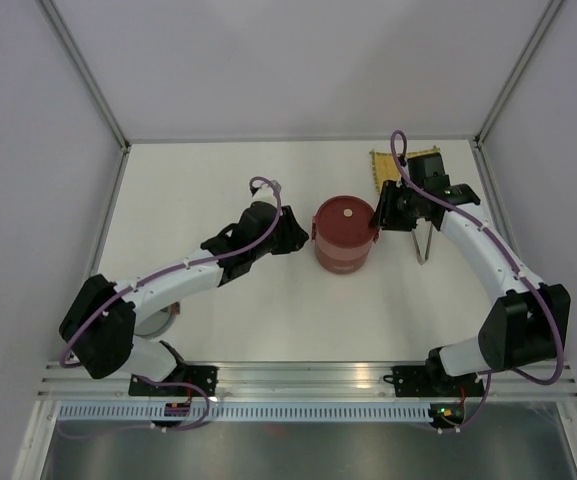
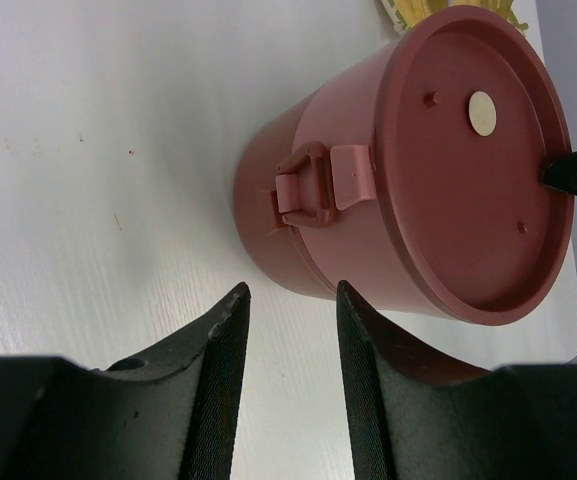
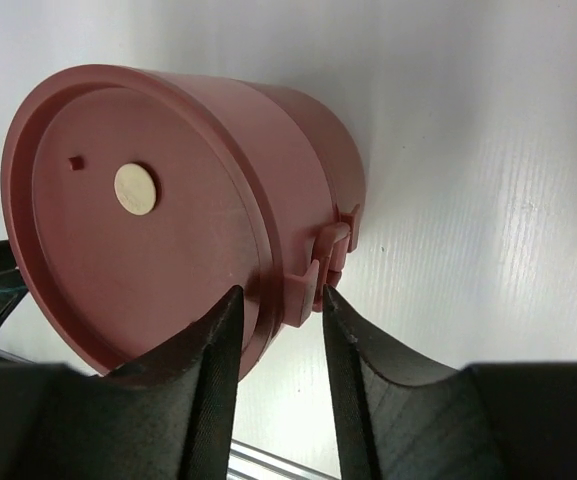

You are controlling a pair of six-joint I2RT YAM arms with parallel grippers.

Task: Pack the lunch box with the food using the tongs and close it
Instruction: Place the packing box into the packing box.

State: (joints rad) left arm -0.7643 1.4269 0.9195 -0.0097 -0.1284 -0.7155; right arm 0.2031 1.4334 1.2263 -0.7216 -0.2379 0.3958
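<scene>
Standing upright near the middle of the white table (image 1: 218, 180), the lunch box (image 1: 345, 235) has its 2 dark-red tiers stacked and the flat lid on top, pale knob (image 2: 482, 113) at the centre. Both arms close in on it from opposite sides.

The left gripper (image 1: 293, 235) sits just beside the box's left wall. Its fingers are spread and hold nothing. From the left wrist, a side clasp (image 2: 313, 185) lies straight ahead of the gap, with a strip of bare table between fingertips and box.

The right gripper (image 1: 380, 215) is at the box's right rim. Its fingers are also apart, straddling the opposite clasp (image 3: 313, 275). One pad (image 3: 330, 300) appears to touch the clasp, the other stands off it, so no squeeze shows.

The tongs (image 1: 423, 243) lie on the table just right of the box, partly under the right arm, pointing roughly toward the near edge. A yellow woven mat (image 1: 386, 163) lies at the far right corner, behind the right wrist.

Open tabletop spreads left and far-left of the box, and a broad band runs between it and the near rail (image 1: 308, 378). The right side is tight: arm, tongs and mat crowd toward the right wall.
</scene>
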